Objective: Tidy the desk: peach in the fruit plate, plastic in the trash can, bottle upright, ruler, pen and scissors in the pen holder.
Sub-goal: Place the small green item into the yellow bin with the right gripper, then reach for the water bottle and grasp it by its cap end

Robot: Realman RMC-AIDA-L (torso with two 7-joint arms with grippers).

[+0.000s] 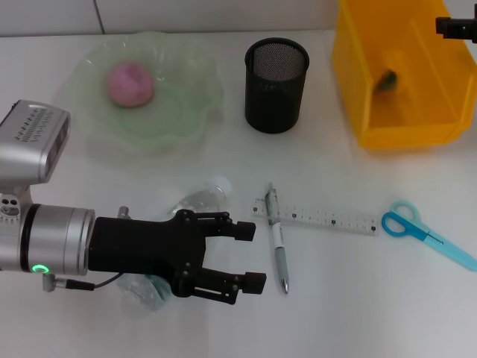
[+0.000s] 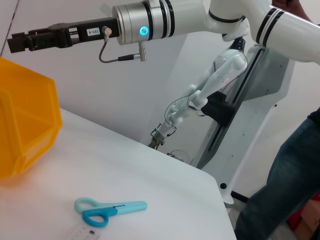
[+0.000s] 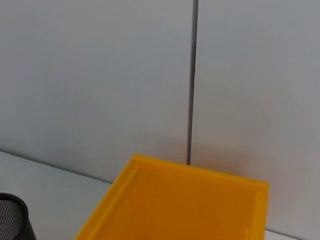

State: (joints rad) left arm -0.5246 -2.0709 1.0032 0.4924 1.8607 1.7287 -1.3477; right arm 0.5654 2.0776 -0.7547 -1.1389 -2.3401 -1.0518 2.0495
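The pink peach [image 1: 130, 83] lies in the green fruit plate [image 1: 186, 112]. A clear bottle [image 1: 201, 200] lies on its side, partly hidden beneath my left gripper [image 1: 253, 256], which hovers open over it with nothing between its fingers. To its right, the pen [image 1: 279, 250] lies across one end of the ruler [image 1: 328, 218]. The blue scissors [image 1: 425, 233] [image 2: 111, 210] lie flat further right. The black mesh pen holder [image 1: 276, 86] stands empty. My right gripper [image 1: 456, 28] [image 2: 20, 41] hangs above the yellow trash can [image 1: 417, 127], where a small dark item [image 1: 387, 80] lies.
The trash can [image 3: 190, 200] stands at the table's back right, beside the pen holder [image 3: 12, 217]. The table's right edge runs just beyond the scissors. A person stands by the robot's base [image 2: 285, 185].
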